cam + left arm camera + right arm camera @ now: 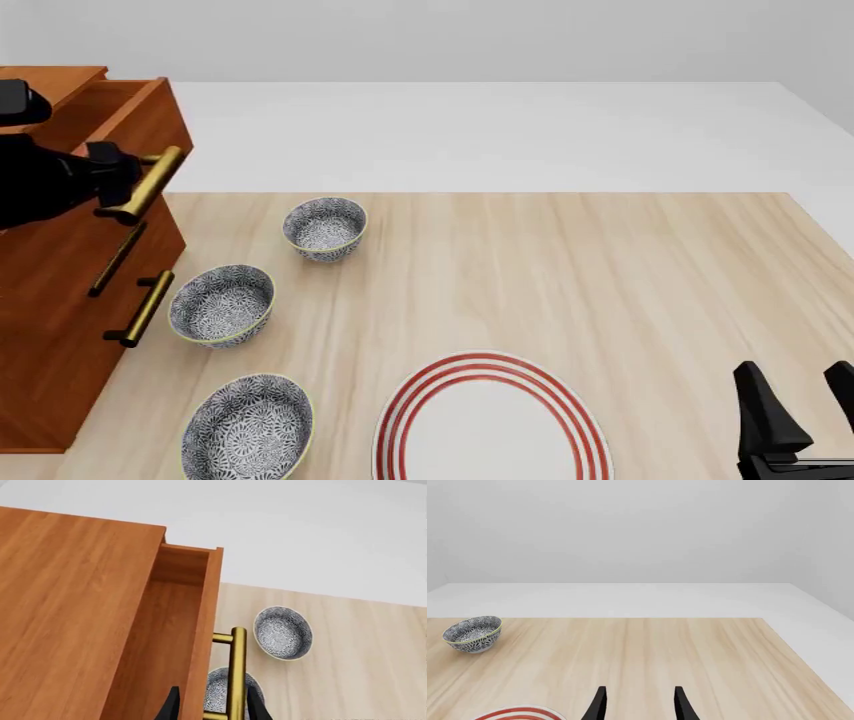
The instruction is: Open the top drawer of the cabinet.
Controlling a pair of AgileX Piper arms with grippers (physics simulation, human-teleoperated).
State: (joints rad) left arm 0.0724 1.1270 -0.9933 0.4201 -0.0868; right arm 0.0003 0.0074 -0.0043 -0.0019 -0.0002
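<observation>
My left pincer (pixel 212 707) straddled the top drawer (pixel 180 630) front and handle (pixel 236 672), whether clamped I could not tell, drawer part-out of the cabinet (pixel 54 330) at table's left; an off-line pull risked slipping or jamming.

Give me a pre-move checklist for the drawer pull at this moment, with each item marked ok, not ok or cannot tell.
1. Left gripper fingers astride the top drawer's brass handle: ok.
2. Fingers actually clamped on the bar: cannot tell, contact is cut off by the frame edge.
3. Top drawer out of the cabinet: ok, partly open, inside visible.
4. Pull path clear of the patterned bowls: ok, they sit lower, on the table.
5. Right gripper out of the way: ok, open, near the striped plate.
</observation>
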